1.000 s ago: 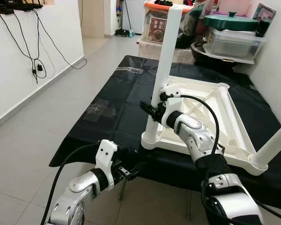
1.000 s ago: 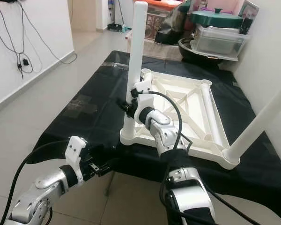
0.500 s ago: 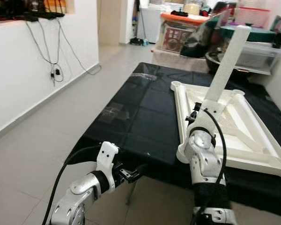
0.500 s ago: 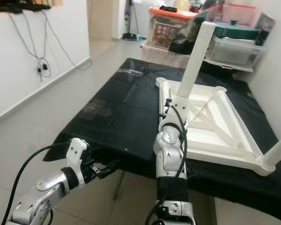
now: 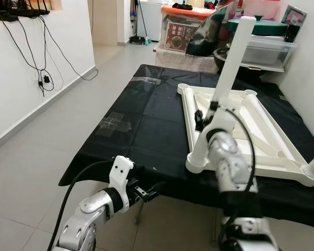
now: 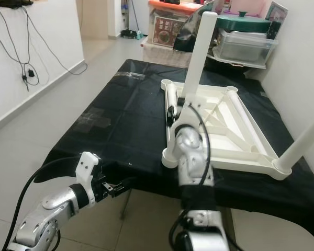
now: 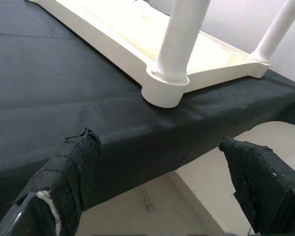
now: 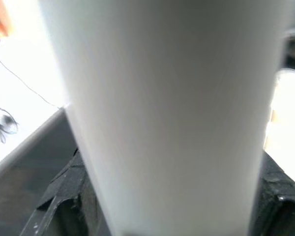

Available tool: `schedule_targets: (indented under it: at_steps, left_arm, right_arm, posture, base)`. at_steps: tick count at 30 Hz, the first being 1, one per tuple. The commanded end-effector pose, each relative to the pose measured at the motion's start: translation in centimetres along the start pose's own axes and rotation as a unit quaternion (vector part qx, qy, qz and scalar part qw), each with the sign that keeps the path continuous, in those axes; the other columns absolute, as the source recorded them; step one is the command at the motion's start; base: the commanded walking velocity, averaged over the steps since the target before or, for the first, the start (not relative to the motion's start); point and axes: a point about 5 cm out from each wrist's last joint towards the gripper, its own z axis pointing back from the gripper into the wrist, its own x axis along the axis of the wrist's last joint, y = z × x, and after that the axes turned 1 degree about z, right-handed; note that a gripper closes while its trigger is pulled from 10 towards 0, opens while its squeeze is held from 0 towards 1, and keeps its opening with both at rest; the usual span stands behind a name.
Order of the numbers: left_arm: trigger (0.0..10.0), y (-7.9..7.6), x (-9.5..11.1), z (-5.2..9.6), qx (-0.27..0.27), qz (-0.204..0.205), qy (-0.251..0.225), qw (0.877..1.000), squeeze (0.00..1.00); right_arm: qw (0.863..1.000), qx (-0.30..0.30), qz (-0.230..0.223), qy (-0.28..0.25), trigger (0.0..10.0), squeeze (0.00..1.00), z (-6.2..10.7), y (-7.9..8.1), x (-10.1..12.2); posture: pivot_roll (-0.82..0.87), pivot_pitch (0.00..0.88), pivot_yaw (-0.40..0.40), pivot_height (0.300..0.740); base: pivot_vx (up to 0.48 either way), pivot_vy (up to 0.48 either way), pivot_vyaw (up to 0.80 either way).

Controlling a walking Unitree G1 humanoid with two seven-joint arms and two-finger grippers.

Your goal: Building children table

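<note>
Right gripper (image 5: 200, 119) clamps the stiff, smooth white leg (image 5: 231, 61) low, near the upturned tabletop (image 5: 261, 151); probably light plastic, slip-prone.

Place: a room in a home, used partly for storage
Floor: pale tiles (image 5: 31, 172), running on into a hallway
Wall: white, with black cables (image 5: 42, 57) hanging down
Back of room: stacked plastic storage boxes (image 5: 259, 49) and household clutter
Work surface: black cloth (image 5: 141, 125) over a low table
</note>
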Motion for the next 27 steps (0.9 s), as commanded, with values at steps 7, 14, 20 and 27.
schedule_targets:
  at_steps: [7, 14, 20, 27]
  left_arm:
    - [10.0, 0.3, 0.2, -0.4, -0.002, -0.009, -0.001, 1.000, 0.00]
    - [10.0, 0.2, 0.3, -0.4, -0.002, -0.011, -0.004, 1.000, 0.00]
    - [10.0, 0.3, 0.1, 0.2, 0.001, -0.012, 0.003, 1.000, 0.00]
    - [10.0, 0.6, 0.3, 0.1, 0.002, -0.016, 0.004, 1.000, 0.00]
  right_arm:
    - [0.965, 0.261, 0.028, 0.003, 10.0, 0.00, -0.6, 0.1, 0.1]
    - [0.954, 0.291, 0.047, 0.061, 3.8, 0.00, -0.7, 1.3, -3.1]
    - [0.962, 0.243, 0.038, 0.117, 0.0, 0.00, -1.1, 1.5, -5.9]
    - [0.970, -0.147, 0.031, 0.190, 0.0, 0.00, -0.9, -4.6, -8.8]
  posture:
    - [0.06, 0.000, -0.101, 0.740]
    - [0.09, 0.000, -0.110, 0.740]
    - [0.10, 0.000, -0.101, 0.740]
    - [0.08, 0.000, -0.094, 0.740]
  base:
    - [0.000, 0.000, 0.00]
    - [0.000, 0.000, 0.00]
    - [0.000, 0.000, 0.00]
    - [0.000, 0.000, 0.00]
